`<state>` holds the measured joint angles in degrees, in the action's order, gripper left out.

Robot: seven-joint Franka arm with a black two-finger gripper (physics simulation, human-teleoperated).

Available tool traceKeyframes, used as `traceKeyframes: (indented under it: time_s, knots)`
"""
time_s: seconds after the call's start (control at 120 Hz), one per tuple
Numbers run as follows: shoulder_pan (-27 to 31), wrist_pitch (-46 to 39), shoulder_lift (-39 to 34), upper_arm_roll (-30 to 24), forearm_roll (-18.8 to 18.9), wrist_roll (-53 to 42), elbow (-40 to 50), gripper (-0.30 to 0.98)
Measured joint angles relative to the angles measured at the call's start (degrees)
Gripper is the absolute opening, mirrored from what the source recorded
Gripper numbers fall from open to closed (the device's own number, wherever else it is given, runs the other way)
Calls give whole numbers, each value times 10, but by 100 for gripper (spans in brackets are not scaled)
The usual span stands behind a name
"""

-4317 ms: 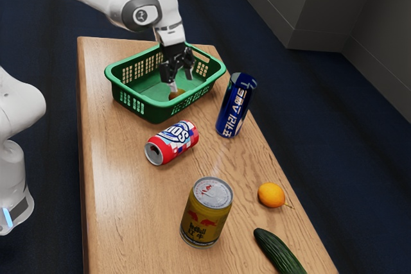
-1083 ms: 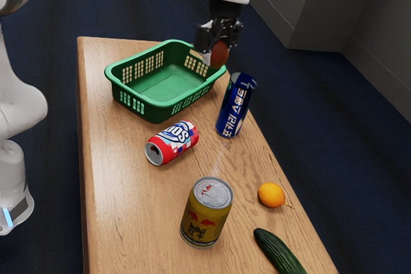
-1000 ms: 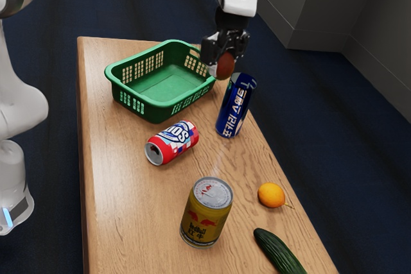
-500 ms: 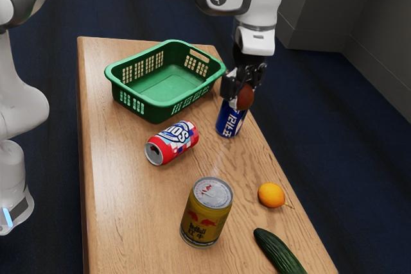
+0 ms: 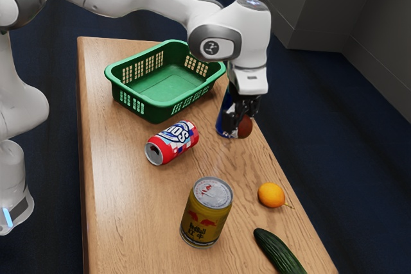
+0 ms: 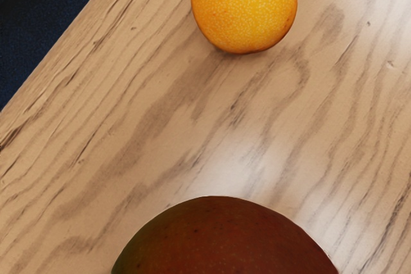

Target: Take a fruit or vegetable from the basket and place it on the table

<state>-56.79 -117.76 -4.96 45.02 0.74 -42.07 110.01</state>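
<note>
Dark blue floor (image 5: 359, 158) flanks the grained wooden table (image 5: 128, 222).

the dark red, rounded fruit (image 5: 245, 128) is held above the table (image 5: 128, 203), the green basket (image 5: 152, 110) upright on it.

Bench (image 5: 128, 203): pale wood, visible grain, right under tool (image 5: 241, 121); tool is near its long edge on the exterior view's right. Floor (image 5: 359, 139): dark blue, carpet-like, past bench edges on both sides of tool. Wall (image 5: 324, 8): grey, beyond tool toward exterior view's upper right, corner jutting out, skirting at base. Light: soft sheen on bench below tool.
</note>
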Motion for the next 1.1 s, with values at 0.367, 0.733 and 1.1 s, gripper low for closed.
traceKeyframes:
  time_s: [0.367, 0.733, 1.1]
  knots:
    - [0, -69, 18, 0, -2, 12, 31, 16]
    - [3, -124, 31, 0, -15, 20, 73, 19]
    - [-13, 167, 8, 1, -25, 3, -314, 63]
